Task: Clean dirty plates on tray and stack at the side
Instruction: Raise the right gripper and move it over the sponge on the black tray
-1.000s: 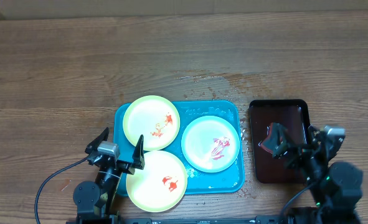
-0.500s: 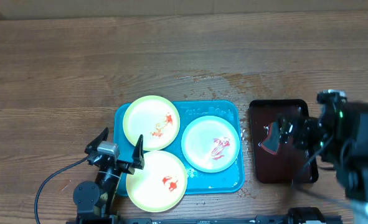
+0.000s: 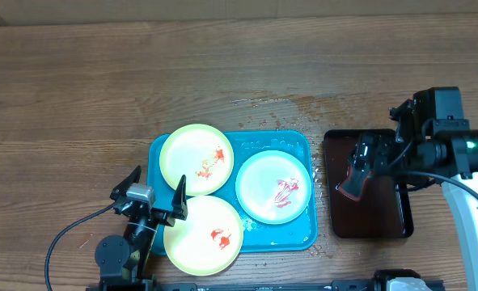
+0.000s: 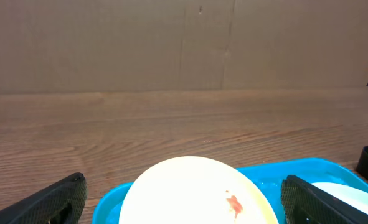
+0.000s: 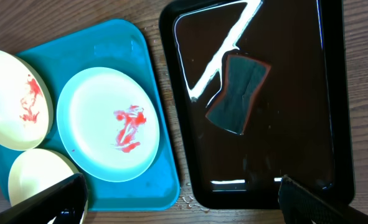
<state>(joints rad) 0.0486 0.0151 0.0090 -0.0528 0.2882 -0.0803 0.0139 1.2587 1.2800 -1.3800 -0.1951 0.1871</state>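
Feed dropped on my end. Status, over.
Both open and empty: left gripper beside the front plate, right gripper over the dark tray. Three plates smeared, all on the blue tray, none stacked. The sponge untouched, nothing on it.

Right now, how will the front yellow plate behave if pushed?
The front yellow plate looks thin and shallow, so probably light and stiff. It overhangs the tray rim, so it may rock or slide off.
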